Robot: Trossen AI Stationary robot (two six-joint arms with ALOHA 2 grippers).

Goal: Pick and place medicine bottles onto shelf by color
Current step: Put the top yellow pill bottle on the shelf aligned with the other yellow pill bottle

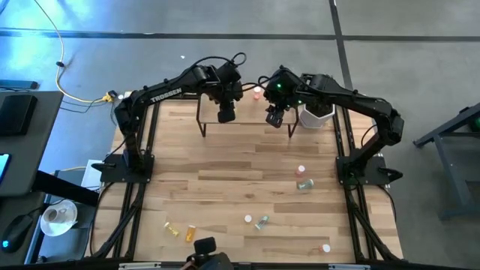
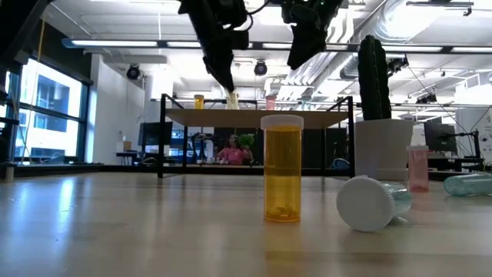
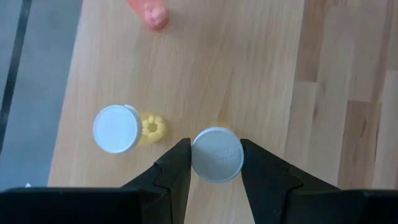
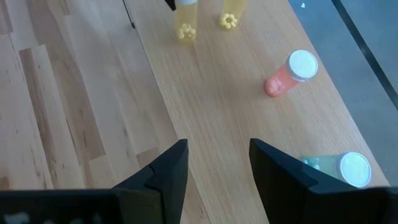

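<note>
The shelf (image 2: 254, 115) stands at the table's far middle. My left gripper (image 1: 226, 114) hangs over its left part, shut on a yellow bottle (image 2: 232, 98) with a white cap. Beside that bottle another yellow bottle (image 3: 116, 129) stands on the board. A pink bottle (image 4: 289, 73) and a green one (image 4: 342, 167) stand further right. My right gripper (image 4: 217, 152) hovers open and empty above the shelf's right part. More bottles lie or stand on the table, among them an orange one (image 2: 282, 177) and a green one on its side (image 2: 369, 201). My left gripper pinches the yellow bottle by the rim of its white cap (image 3: 198, 155), one finger on each side. The fingers come from above, slanting down. The bottle hangs upright below them; whether its base touches the shelf board I cannot tell.
A white pot with a cactus (image 2: 382, 146) stands right of the shelf. Loose bottles are scattered over the near half of the table: pink (image 1: 301, 171), green (image 1: 304, 184), yellow (image 1: 171, 229), orange (image 1: 190, 231). Black frame rails run along both table sides.
</note>
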